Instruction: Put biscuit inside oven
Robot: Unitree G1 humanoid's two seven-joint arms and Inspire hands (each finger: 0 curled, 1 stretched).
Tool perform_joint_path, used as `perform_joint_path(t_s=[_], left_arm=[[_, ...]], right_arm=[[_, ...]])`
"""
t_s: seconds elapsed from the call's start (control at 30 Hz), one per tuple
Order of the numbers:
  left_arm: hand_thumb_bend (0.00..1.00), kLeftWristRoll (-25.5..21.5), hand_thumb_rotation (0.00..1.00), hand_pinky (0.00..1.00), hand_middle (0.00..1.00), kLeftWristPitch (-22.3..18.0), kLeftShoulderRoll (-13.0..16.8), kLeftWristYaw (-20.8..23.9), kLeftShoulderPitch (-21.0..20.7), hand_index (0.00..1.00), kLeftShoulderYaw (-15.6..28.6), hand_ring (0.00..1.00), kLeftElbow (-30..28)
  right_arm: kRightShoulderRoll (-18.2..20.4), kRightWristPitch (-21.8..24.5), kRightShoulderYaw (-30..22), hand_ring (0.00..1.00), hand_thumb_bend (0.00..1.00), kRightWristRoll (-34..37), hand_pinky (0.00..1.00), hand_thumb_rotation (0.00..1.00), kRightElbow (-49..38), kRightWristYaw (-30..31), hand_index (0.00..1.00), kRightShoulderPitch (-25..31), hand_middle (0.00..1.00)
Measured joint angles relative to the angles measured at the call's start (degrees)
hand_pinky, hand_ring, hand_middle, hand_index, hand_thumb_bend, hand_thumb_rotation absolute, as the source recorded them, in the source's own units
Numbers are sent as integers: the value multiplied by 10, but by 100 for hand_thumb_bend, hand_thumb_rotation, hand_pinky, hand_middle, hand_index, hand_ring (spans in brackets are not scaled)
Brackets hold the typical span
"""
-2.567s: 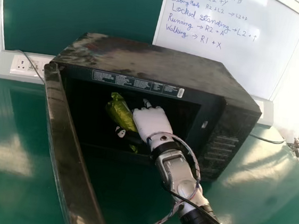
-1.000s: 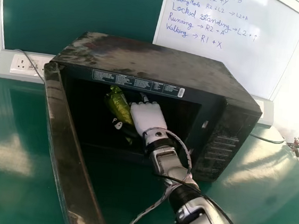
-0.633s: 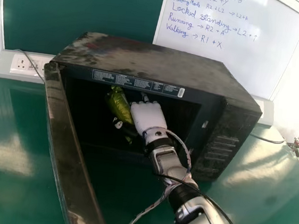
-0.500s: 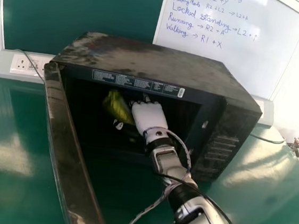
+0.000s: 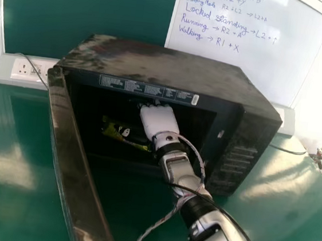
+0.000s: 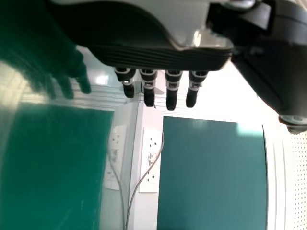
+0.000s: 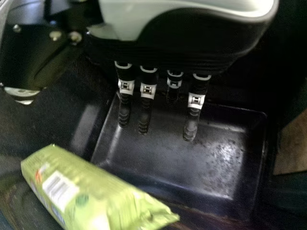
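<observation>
My right hand [image 5: 159, 122] is inside the dark oven [image 5: 172, 64], whose door stands open on the left. The green biscuit packet [image 5: 112, 130] lies low in the cavity, left of and below the hand, partly behind its thumb. In the right wrist view, the right hand [image 7: 147, 91] has its fingers extended and holds nothing, and the biscuit packet [image 7: 91, 191] lies apart from the fingers. The left hand [image 6: 148, 79] shows in the left wrist view with straight, empty fingers.
The oven door [image 5: 76, 163] slants toward the front on the left, beside the right forearm. Behind the oven are a wall socket strip [image 5: 31, 71] and a whiteboard [image 5: 243, 48]. A loose cable [image 5: 165, 216] hangs along the right arm. The table [image 5: 7, 162] is green.
The fingers of my right hand have straightened and the biscuit packet has dropped from them to the cavity's floor. Earlier the right hand moved slightly left and farther in with the packet.
</observation>
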Motion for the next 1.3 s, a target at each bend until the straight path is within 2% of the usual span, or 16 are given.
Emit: perform_joint_path(t_s=[0.23, 0.6, 1.07, 1.3], left_arm=[[70, 0, 5, 44, 64, 0, 0, 1, -1, 68, 0, 57, 0], [70, 1, 6, 43, 65, -5, -2, 4, -1, 69, 0, 58, -2], [72, 0, 9, 44, 66, -5, -2, -4, -1, 69, 0, 58, -1], [70, 1, 8, 44, 66, -5, -3, -4, 0, 70, 0, 57, -2]], right_arm=[[-13, 2, -1, 73, 92, 7, 65, 71, -26, 8, 77, 12, 77], [-29, 14, -6, 75, 93, 19, 68, 76, -96, 36, 80, 50, 81], [-77, 33, -31, 75, 92, 19, 65, 73, -268, 74, 81, 153, 80], [-97, 40, -47, 77, 91, 18, 72, 77, -358, 112, 83, 210, 83]])
